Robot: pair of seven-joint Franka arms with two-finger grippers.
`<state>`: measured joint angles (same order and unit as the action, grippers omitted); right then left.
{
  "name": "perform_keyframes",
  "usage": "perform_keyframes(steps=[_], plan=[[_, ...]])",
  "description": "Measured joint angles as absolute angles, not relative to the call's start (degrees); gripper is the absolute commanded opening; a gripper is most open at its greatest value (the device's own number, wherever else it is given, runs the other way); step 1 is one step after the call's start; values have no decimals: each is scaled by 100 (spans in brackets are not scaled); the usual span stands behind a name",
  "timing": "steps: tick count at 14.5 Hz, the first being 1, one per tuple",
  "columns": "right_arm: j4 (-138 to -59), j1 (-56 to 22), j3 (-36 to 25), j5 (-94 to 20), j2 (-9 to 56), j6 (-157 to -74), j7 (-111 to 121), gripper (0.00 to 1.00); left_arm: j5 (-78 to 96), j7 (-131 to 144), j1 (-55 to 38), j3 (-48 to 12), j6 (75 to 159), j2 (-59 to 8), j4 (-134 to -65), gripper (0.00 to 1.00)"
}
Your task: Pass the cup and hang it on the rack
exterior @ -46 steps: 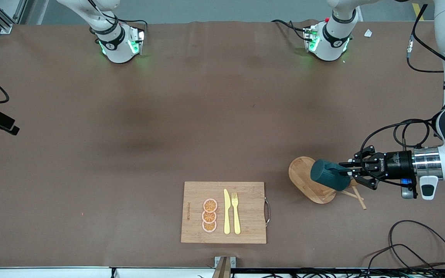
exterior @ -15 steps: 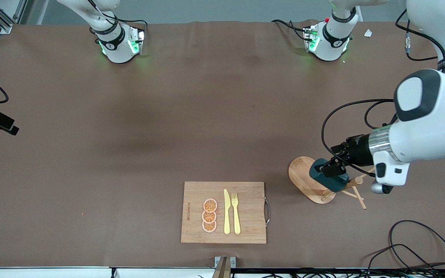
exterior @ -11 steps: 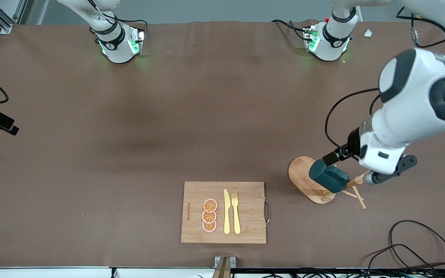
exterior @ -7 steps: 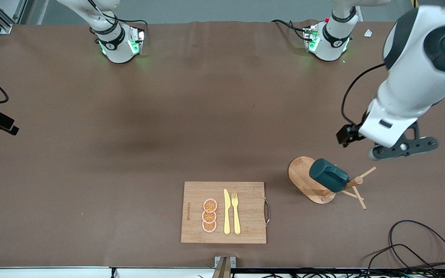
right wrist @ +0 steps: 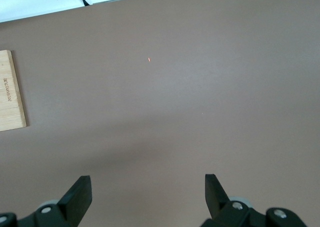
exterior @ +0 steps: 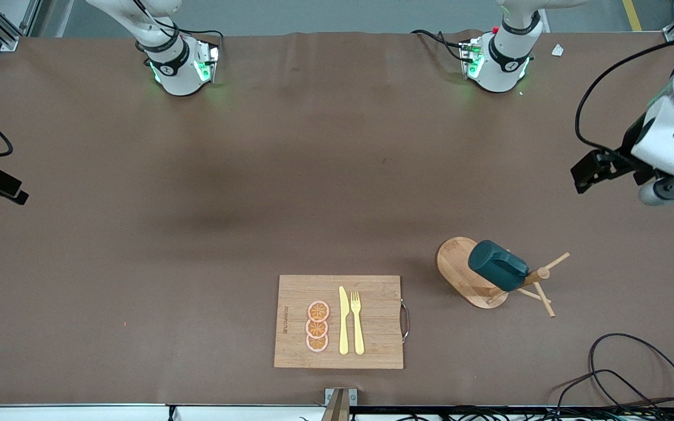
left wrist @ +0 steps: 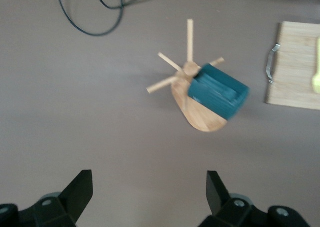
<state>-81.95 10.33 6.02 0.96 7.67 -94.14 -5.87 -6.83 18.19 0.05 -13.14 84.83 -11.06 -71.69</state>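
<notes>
The dark teal cup hangs tilted on a peg of the light wooden rack, clear of both grippers. In the left wrist view the cup sits against the post of the rack, with thin pegs fanning out. My left gripper is up over bare table at the left arm's end, open and empty. My right gripper is at the far left edge of the front view, partly cut off. It hangs open and empty over bare brown table.
A wooden cutting board lies nearer the front camera, carrying a yellow knife, a fork and orange slices. Its corner shows in the right wrist view. Black cable loops near the rack.
My left gripper has drawn back from the cup, risen and swung toward the left arm's end of the table. The cup stays hanging on the rack. The right arm has not moved.
</notes>
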Motion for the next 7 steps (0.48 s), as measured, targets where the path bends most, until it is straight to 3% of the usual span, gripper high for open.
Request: perform_keyframes(steps=[4,7], plan=[[-8195,1033,602,96,767,-9414,-587,100,55,1198,-14,-645,8406,-506,-7769,100],[-8195,1033,602,96,767,-9414,-587,100,204,838,7,-478,8412,-14,-8443,100]])
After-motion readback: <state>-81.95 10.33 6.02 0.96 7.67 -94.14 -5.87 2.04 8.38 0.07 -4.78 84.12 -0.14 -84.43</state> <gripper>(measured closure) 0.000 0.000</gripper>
